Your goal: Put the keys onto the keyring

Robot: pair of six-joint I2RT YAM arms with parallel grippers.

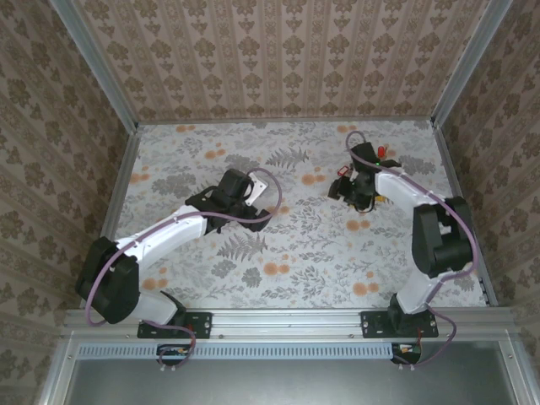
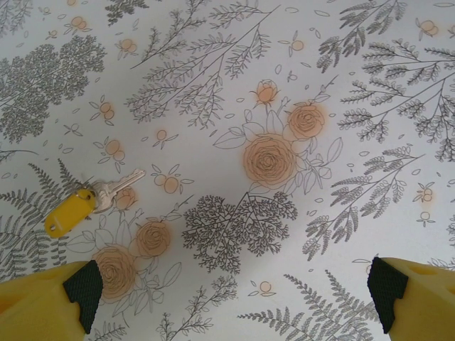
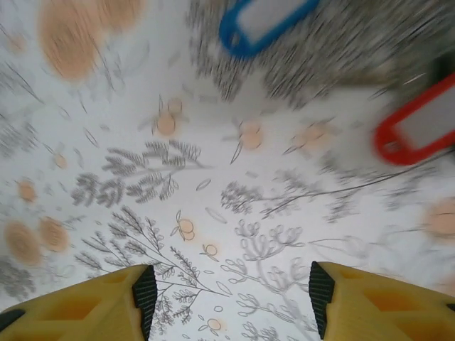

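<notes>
- Left end effector hangs over the worktop with its two yellow fingers spread wide. Their black pads face each other from the bottom corners of the left wrist view, and nothing lies between them.
- Just beyond the left-hand finger, the yellow-headed key lies flat on the flowered cover, clear of the pads. Silver metal shows beside its head, the blade pointing up and to the right.
- Right end effector has its jaws standing apart. The gap between the black pads is empty, with printed leaves and small orange blossoms under it.
- Farther off in the right wrist view, a red key head sits at the right edge and a blue key head at the top edge. Both are heavily blurred.
- A thin dark line runs leftward from under the red one; whether it is the keyring I cannot tell.
- From above, the left arm reaches to the middle of the worktop and the right arm toward its far right part. There a small red piece lies just beside the right wrist.
- Patterned walls close the worktop at the back and sides.
</notes>
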